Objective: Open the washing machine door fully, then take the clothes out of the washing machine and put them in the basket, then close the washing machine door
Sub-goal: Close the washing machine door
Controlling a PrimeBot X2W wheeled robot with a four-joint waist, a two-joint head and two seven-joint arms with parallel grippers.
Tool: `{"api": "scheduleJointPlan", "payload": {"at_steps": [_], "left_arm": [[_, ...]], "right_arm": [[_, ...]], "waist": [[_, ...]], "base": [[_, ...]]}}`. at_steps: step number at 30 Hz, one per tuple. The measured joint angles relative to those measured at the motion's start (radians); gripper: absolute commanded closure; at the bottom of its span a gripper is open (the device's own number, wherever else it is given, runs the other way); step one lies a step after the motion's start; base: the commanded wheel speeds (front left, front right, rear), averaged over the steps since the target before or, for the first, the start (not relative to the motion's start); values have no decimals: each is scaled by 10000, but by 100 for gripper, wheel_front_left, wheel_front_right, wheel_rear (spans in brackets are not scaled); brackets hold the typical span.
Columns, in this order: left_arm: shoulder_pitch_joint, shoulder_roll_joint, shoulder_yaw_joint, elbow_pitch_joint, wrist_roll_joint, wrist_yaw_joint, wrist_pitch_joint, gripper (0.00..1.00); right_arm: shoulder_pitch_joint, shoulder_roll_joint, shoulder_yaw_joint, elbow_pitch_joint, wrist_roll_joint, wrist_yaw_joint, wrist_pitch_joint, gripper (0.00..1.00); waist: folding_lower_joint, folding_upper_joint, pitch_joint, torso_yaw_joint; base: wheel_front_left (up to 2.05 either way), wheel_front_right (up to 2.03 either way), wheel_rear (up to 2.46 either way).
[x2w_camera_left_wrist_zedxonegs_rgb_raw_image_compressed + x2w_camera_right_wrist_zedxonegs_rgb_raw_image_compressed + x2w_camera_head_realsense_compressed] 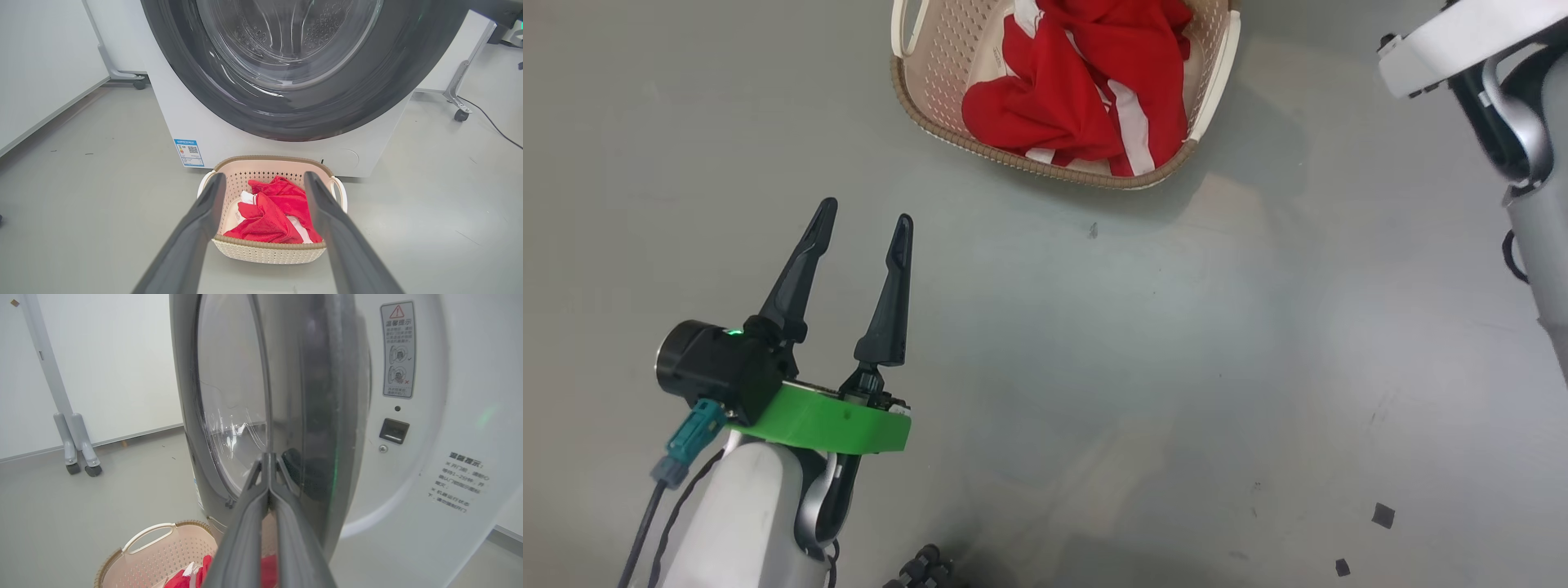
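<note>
Red clothes [1086,82] lie heaped in the basket [1013,159] on the floor, just before the washing machine [184,122]. There's the left claw [866,214], spread and empty. The right claw [268,456] is pressed together at the door [318,396], which stands ajar, perhaps touching its rim.

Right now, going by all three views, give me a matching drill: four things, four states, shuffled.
Things:
1. clothes
2. basket
3. left gripper
4. right gripper

States:
A. shut, tips close to the washing machine door
B. on the floor in front of the washing machine
C. open, holding nothing
D. heaped inside the basket

Pairs: 1-D, 2-B, 3-C, 4-A
</note>
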Motion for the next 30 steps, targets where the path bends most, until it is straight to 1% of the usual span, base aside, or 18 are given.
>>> {"api": "scheduleJointPlan", "payload": {"at_steps": [5, 11, 19, 30], "left_arm": [[-283, -27, -73, -58, -44, 0, 0, 0], [-446, -67, -148, 35, -364, -6, 0, 0], [-484, -82, -215, 186, -531, -8, -2, 0], [-718, -88, -382, 207, -729, -15, -2, 0]], "right_arm": [[-799, -345, -171, 96, -71, 2, 50, 100], [-1641, -895, -261, 389, -211, 0, 253, 100], [-2249, -995, -12, 865, -194, 2, 209, 100], [-3617, -1239, 148, 1436, -217, 4, 405, 100]], "waist": [[0, 0, 423, -13], [0, 0, 897, 69], [1, 0, 1278, 213], [1, 0, 1552, 272]], "base": [[0, 0, 0], [0, 0, 0], [0, 0, 0], [0, 0, 0]]}}
